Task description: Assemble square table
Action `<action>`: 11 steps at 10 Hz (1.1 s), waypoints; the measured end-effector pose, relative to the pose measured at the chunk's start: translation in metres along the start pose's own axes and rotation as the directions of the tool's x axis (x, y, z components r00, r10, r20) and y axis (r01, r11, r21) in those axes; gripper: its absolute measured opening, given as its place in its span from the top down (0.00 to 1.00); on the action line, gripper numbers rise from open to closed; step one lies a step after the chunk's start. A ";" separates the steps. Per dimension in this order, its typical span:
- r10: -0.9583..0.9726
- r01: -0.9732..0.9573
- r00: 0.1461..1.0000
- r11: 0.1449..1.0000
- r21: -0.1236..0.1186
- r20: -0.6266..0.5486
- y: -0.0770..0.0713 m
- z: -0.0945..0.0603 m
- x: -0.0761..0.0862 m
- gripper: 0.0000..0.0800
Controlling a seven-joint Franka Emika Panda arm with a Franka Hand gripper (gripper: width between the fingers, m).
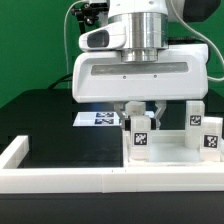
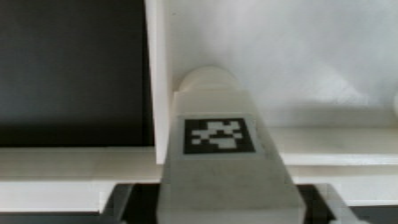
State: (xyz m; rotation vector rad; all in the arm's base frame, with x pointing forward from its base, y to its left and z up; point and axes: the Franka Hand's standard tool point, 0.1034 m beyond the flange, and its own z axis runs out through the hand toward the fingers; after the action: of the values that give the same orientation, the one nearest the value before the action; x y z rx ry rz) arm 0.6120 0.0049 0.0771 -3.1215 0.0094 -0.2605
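White plastic fills the pincer (image 1: 140, 108): it stands low over one tagged leg (image 1: 140, 133), fingers either side, and they grip it. Three legs show in all, two more (image 1: 195, 121) (image 1: 211, 138) toward the exterior view's right. Behind lies the marker board (image 1: 97, 119), half hidden; the square slab (image 1: 165, 143) is mostly covered on the black bench (image 1: 45, 120).

A flat green wall (image 1: 30, 45) fills the backdrop, evenly lit and bare. Below it lies a black table surface (image 1: 50, 125), matte with a faint sheen near its far edge. A long white rail (image 1: 60, 180) borders the black surface along the near side, turning up at the exterior view's left corner.
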 end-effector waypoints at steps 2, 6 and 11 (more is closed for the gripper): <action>0.181 -0.181 0.984 0.984 0.003 -0.001 0.000 0.000 0.000 0.64; 0.569 -0.569 0.822 0.823 0.016 -0.033 0.001 0.001 -0.001 0.64; 0.942 -0.942 0.335 0.336 0.006 -0.016 0.001 0.002 -0.003 0.63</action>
State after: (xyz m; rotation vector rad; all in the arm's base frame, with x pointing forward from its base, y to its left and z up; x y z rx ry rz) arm 0.6091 0.0043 0.0746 -2.4732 1.7578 -0.2233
